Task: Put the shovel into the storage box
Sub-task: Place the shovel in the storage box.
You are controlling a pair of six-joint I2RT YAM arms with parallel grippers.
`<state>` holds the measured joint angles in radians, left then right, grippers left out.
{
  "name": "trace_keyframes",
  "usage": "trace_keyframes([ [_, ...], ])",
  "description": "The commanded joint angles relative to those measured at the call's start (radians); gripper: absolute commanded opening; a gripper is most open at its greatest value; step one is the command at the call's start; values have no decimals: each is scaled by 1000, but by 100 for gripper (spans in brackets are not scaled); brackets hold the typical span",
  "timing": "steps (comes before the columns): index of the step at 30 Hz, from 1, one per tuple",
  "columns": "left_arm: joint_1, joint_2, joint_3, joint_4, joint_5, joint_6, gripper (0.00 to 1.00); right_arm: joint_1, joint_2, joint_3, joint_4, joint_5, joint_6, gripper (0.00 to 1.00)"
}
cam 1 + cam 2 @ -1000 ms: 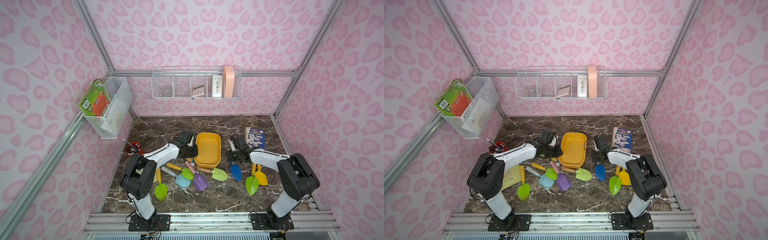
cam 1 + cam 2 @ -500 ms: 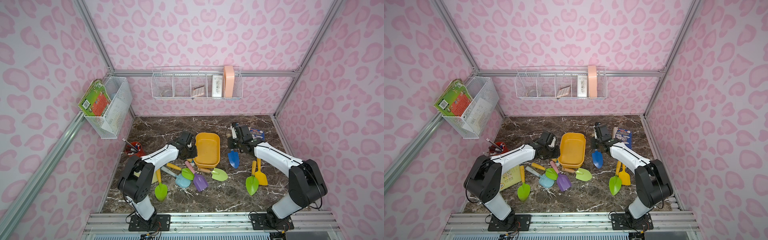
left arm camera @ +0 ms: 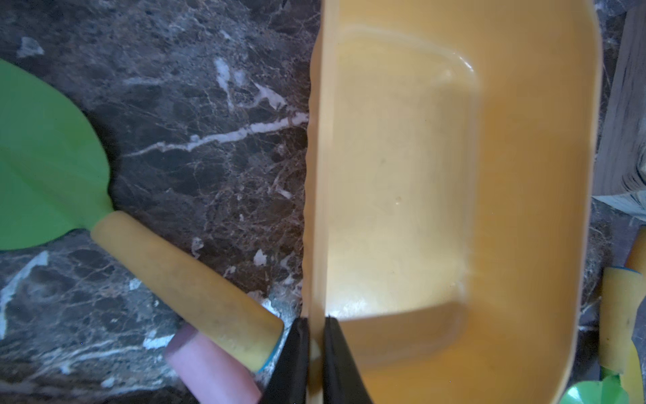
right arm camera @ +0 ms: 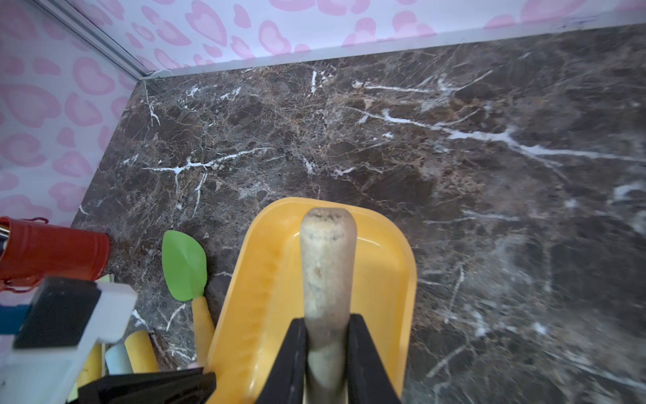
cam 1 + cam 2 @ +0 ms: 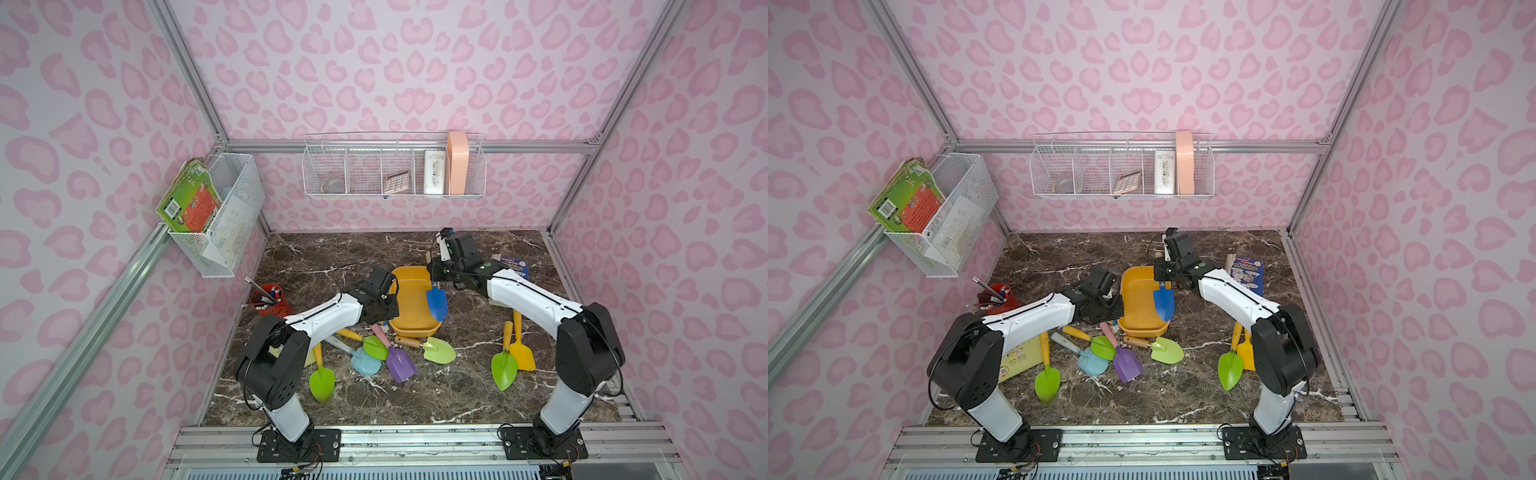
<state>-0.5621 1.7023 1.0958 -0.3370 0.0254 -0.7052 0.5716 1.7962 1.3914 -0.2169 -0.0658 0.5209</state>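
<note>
Left hand (image 3: 316, 328) pinches the storage box (image 5: 409, 291) wall; right hand (image 4: 327, 325) holds the blue shovel (image 5: 436, 302) at the box.

On the dark marble counter (image 5: 332, 257), a red pen cup (image 5: 270, 302) stands far left. Next, the left hand's jaws are narrowed tight on the yellow-orange box's left long wall, one finger on each side. A purple shovel (image 5: 400, 362) lies among loose shovels just in front of the box. The right hand is clamped on the shovel's pale handle, with the blade hanging at the box's right rim; whether they touch cannot be told. Farther right, a green shovel (image 5: 503, 370) and a yellow shovel (image 5: 523, 357) lie side by side.
</note>
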Motion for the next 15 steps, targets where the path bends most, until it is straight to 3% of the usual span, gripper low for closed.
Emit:
trace_keyframes([
  [1, 1, 9, -11, 1, -24, -40, 14, 3, 49, 30, 31, -7, 66, 13],
  [15, -4, -11, -13, 5, -28, -49, 19, 19, 167, 56, 26, 73, 93, 14],
])
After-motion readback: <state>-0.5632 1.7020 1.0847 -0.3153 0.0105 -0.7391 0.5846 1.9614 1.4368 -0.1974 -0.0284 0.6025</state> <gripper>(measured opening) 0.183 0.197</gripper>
